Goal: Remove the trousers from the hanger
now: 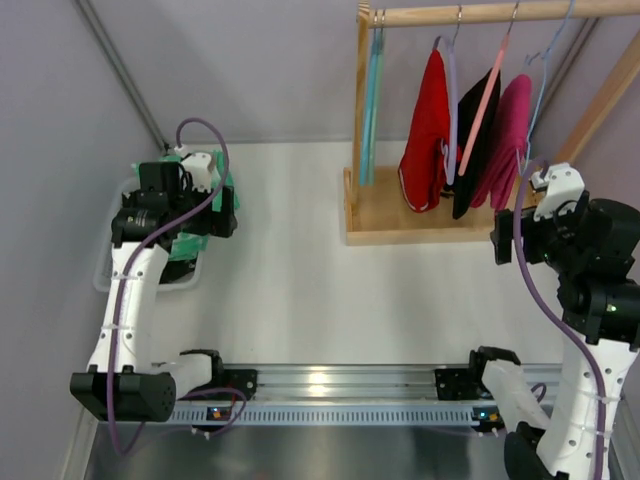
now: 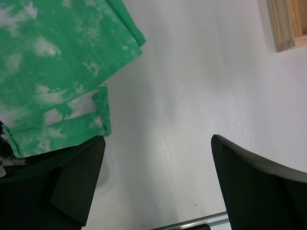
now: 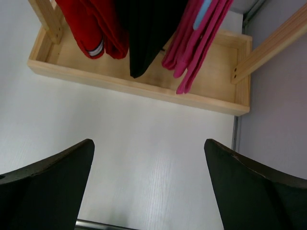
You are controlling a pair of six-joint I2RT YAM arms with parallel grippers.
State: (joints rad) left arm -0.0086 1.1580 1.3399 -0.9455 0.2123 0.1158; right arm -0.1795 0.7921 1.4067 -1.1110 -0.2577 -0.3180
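Note:
Three pairs of trousers hang on the wooden rack's rail: red on a purple hanger, black on a pink hanger, and magenta on a blue hanger. They also show in the right wrist view: red, black, magenta. My right gripper is open and empty above the table, in front of the rack. It appears at the right of the top view. My left gripper is open and empty beside green tie-dye trousers that lie in a bin.
The rack's wooden base tray stands at the back right. Empty teal hangers hang at the rail's left end. A translucent bin sits at the left edge under the left arm. A metal rail runs along the near edge.

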